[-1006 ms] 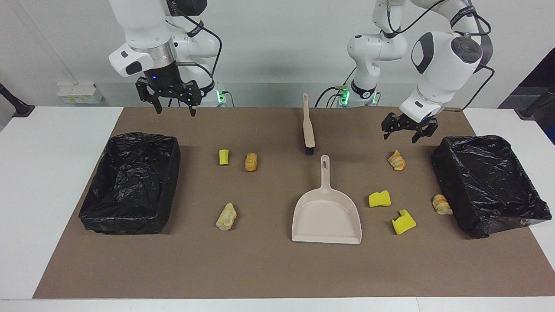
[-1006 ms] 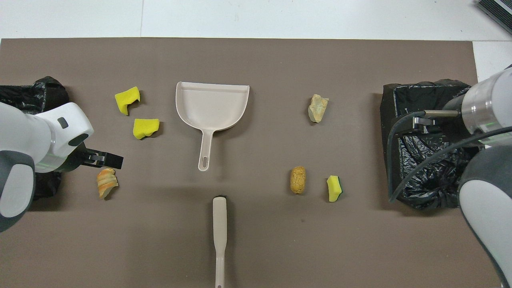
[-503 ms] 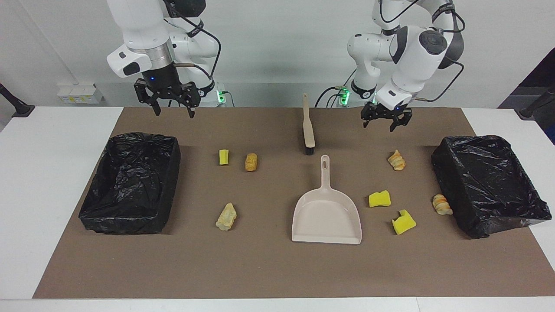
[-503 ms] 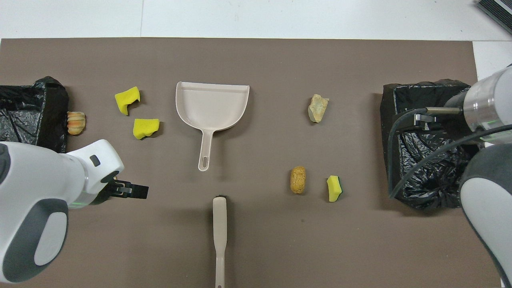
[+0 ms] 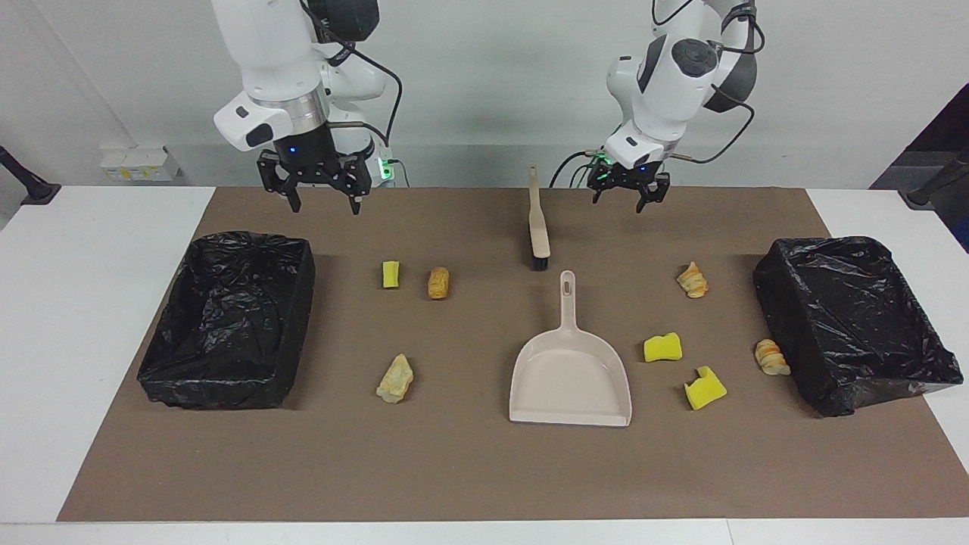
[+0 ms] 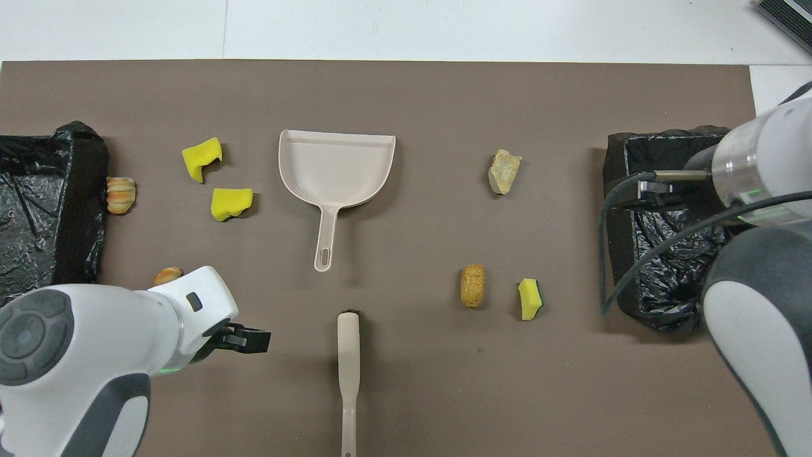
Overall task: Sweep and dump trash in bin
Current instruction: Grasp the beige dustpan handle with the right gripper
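While both pairs of fingers stand apart and empty, the left gripper (image 5: 625,190) hangs beside the brush (image 5: 538,227) and the right gripper (image 5: 324,191) over the mat (image 5: 469,469) near one bin (image 5: 227,318). Seven scraps of trash (image 5: 662,347) lie scattered around the dustpan (image 5: 570,375). Judging by looks, they are light and soft, likely to roll; better swept than pinched, taking the brush by its handle.

Dustpan (image 5: 569,375) mid-worktop, brush (image 5: 538,227) nearer the robots, trash (image 5: 662,347) scattered between, a bin (image 5: 227,322) at each end
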Action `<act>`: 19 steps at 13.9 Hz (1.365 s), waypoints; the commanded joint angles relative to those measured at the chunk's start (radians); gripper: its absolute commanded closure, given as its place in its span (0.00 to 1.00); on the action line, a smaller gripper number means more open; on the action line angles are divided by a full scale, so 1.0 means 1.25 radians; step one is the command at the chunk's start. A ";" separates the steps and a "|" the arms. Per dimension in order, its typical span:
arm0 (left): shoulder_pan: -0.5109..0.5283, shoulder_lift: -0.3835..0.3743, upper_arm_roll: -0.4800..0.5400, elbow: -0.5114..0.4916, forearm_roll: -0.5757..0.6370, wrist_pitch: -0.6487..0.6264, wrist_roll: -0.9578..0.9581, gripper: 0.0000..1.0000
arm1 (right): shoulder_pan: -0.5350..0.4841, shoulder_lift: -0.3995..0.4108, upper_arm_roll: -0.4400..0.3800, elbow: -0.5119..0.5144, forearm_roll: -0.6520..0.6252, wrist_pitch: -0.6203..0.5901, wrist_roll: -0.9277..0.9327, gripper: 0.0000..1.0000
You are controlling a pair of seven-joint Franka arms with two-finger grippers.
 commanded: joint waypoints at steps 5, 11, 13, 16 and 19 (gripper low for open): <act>-0.235 -0.009 -0.021 -0.176 -0.009 0.222 -0.247 0.00 | 0.128 0.175 0.002 0.105 -0.077 0.101 0.142 0.00; -0.322 -0.006 -0.090 -0.242 -0.009 0.318 -0.431 0.00 | 0.285 0.349 -0.005 0.218 -0.105 0.170 0.314 0.00; -0.341 -0.002 -0.091 -0.244 -0.009 0.326 -0.454 0.00 | 0.326 0.393 -0.005 0.253 -0.116 0.171 0.369 0.00; -0.345 -0.002 -0.097 -0.246 -0.009 0.320 -0.482 0.10 | 0.420 0.494 -0.040 0.335 -0.123 0.183 0.456 0.00; -0.356 0.008 -0.100 -0.256 -0.009 0.323 -0.483 0.18 | 0.460 0.560 -0.054 0.375 -0.122 0.249 0.481 0.00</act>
